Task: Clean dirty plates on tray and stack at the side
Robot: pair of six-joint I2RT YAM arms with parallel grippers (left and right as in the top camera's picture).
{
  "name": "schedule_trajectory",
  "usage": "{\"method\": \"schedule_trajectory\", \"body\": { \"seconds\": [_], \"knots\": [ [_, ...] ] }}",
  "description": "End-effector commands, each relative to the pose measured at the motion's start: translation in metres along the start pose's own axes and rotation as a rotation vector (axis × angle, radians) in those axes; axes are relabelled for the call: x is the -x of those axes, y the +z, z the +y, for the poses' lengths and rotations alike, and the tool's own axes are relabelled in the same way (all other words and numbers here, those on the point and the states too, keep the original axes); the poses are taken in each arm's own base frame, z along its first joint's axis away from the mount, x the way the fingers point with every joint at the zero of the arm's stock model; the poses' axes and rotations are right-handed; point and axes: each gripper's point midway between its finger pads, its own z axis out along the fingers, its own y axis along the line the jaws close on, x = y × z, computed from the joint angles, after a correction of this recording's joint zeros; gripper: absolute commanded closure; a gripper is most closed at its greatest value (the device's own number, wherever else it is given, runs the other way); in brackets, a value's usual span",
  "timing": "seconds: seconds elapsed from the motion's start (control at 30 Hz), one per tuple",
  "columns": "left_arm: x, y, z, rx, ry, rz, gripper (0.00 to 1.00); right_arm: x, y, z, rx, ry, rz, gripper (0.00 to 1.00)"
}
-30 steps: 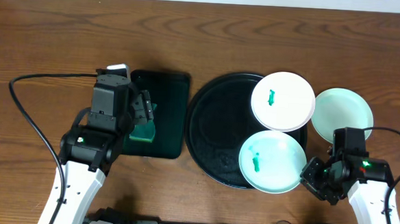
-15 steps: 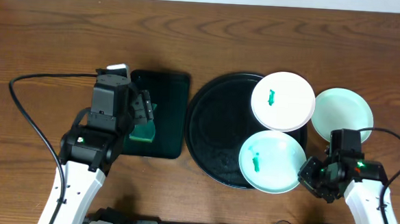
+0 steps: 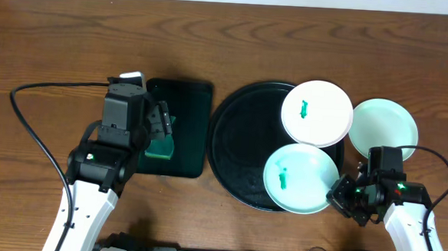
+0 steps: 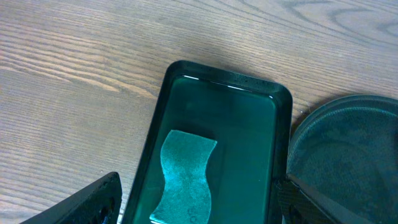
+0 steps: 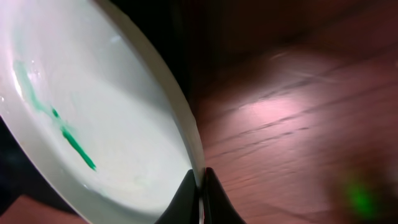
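The right pincer [image 3: 335, 199] is clamped on the thin outer rim of the near mint plate [image 3: 298, 179], its jaws drawn fully together on that edge; the right wrist view shows the tips meeting right at the lip. The plate lies at the near-right of the round tray [image 3: 238, 142], overhanging the tray's raised rim, a green smear at its centre; the pincer sits just outside the tray's near-right edge, so the plate stretches from its tips in toward the tray's middle.

The likely trouble is the grip: so little rim is held that, on a lift, the plate may pivot or slip out and clatter onto the tray. Its far edge also lies close against the white plate [image 3: 317, 113] at the tray's far-right – a careless swing could knock it. 1 more mint plate [image 3: 384, 128] lies right of the tray.

The left pincer [image 3: 158, 130], left of the tray, hangs wide apart over the sponge [image 4: 183, 174].
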Motion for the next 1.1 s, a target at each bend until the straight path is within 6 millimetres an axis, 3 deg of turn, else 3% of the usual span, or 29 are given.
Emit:
{"method": "schedule_trajectory", "body": {
  "seconds": [0.0,0.17,0.33,0.63,0.87,1.07],
  "knots": [
    [0.004,-0.001,0.003,0.017,-0.006,-0.012,0.19,-0.01,0.001,0.015,0.078,-0.015,0.055,0.98],
    [0.004,-0.001,0.003,0.017,-0.006,-0.013,0.2,-0.012,0.004,0.029,0.102,-0.092,0.042,0.99],
    [0.004,-0.001,0.003,0.017,-0.006,-0.012,0.2,-0.012,0.007,0.056,0.159,-0.152,0.008,0.98],
    [0.004,-0.001,0.003,0.017,-0.006,-0.013,0.2,0.005,0.01,0.102,0.222,-0.342,-0.179,0.98],
    [0.004,-0.001,0.003,0.017,-0.006,-0.012,0.2,0.002,0.028,0.127,0.247,-0.402,-0.163,0.98],
    [0.004,-0.001,0.003,0.017,-0.006,-0.012,0.2,0.013,0.038,0.144,0.21,-0.425,-0.139,0.98]
  ]
}}
